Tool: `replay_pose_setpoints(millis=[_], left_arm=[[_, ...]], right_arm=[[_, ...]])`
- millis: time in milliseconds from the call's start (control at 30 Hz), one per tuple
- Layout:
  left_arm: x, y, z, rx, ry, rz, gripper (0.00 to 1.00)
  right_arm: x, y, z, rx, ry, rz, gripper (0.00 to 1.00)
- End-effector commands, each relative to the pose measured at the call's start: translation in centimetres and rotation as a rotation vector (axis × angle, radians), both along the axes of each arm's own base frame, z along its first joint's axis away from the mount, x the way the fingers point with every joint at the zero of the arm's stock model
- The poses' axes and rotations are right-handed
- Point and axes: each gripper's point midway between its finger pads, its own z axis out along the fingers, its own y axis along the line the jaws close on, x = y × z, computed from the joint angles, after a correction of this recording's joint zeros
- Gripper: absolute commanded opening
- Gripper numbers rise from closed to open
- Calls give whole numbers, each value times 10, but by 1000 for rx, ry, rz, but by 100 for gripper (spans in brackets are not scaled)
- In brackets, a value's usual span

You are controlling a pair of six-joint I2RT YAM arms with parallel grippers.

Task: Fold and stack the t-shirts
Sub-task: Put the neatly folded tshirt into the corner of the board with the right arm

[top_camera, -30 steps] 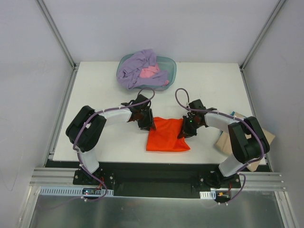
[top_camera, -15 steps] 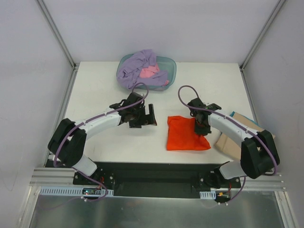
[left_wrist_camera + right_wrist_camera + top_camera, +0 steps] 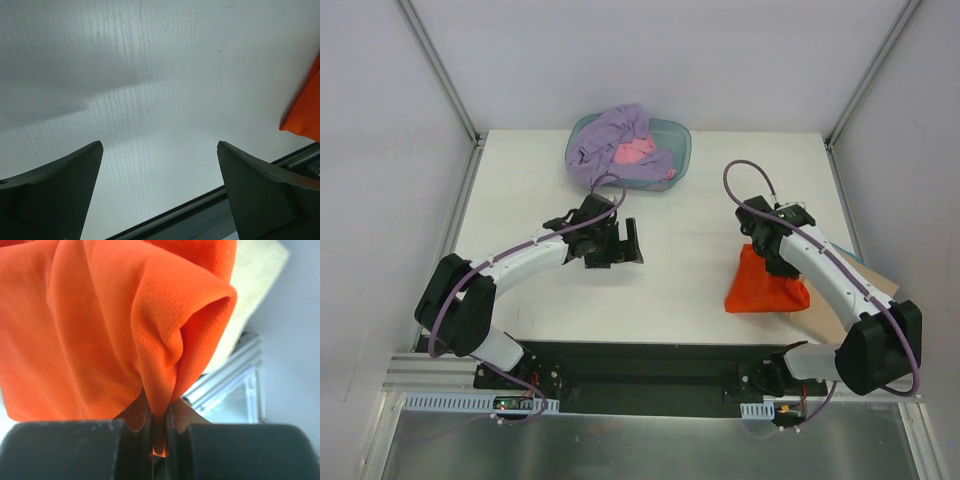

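The orange-red t-shirt (image 3: 765,290) hangs bunched from my right gripper (image 3: 769,252) at the table's right side, its lower edge on the table. The right wrist view shows the right gripper (image 3: 159,412) shut on a pinched fold of the orange cloth (image 3: 100,315). My left gripper (image 3: 620,243) stands open over bare table left of centre, holding nothing. In the left wrist view the left gripper (image 3: 159,146) has its jaws wide apart, and a corner of the orange t-shirt (image 3: 306,110) shows at the right edge. The lavender t-shirt (image 3: 610,135) and the pink t-shirt (image 3: 635,152) lie crumpled in the tub.
A translucent teal tub (image 3: 682,140) sits at the back centre of the white table (image 3: 520,200). A tan cardboard sheet (image 3: 886,287) lies at the right edge, partly under the right arm, and shows behind the cloth as cardboard (image 3: 250,285).
The left gripper opened, let go of the orange t-shirt and drew back left. The right gripper carried the shirt rightward, and it went from flat to bunched.
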Motion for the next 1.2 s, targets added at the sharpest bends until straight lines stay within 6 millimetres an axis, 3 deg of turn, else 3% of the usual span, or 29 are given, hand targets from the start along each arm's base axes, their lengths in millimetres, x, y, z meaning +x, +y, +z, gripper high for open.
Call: replay_pose_setpoints(millis=[0, 400, 867, 1033, 1167], left_arm=[[0, 9, -1, 12, -1, 0, 99], [3, 17, -3, 18, -1, 15, 99], [6, 23, -5, 10, 13, 37, 99], [6, 23, -9, 15, 24, 41, 99], [6, 23, -9, 14, 30, 39, 99]], right_arm=[[-9, -26, 33, -114, 28, -19, 1], [-9, -41, 76, -68, -59, -25, 1], [-5, -47, 108, 52, -134, -15, 1], [-8, -57, 113, 66, -156, -58, 1], [-13, -60, 102, 95, -153, -72, 1]])
